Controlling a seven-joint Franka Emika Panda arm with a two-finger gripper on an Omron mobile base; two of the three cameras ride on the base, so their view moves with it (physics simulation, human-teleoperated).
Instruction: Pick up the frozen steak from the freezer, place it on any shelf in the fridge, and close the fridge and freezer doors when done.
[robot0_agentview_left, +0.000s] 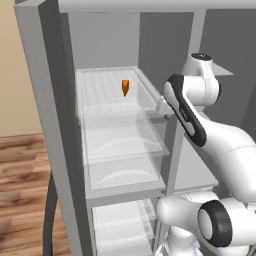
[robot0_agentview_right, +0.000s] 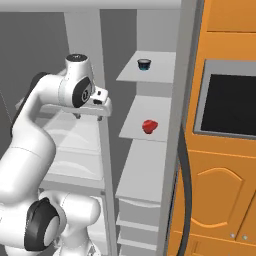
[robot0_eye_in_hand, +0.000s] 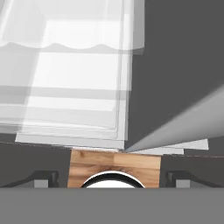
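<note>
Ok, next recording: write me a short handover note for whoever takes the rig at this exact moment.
Gripper: open and empty, hanging in front of the divider between the two compartments, above the fridge's clear shelves.
Frozen steak: still on the middle grey shelf of the freezer, untouched. A small dark item sits on the shelf above it.
Fridge: open, with a small orange wedge on its top clear shelf; the shelves below look free.
Done: both compartments stand open.
Left: reach right into the freezer, grasp the steak, place it on a fridge shelf, then close both doors.
</note>
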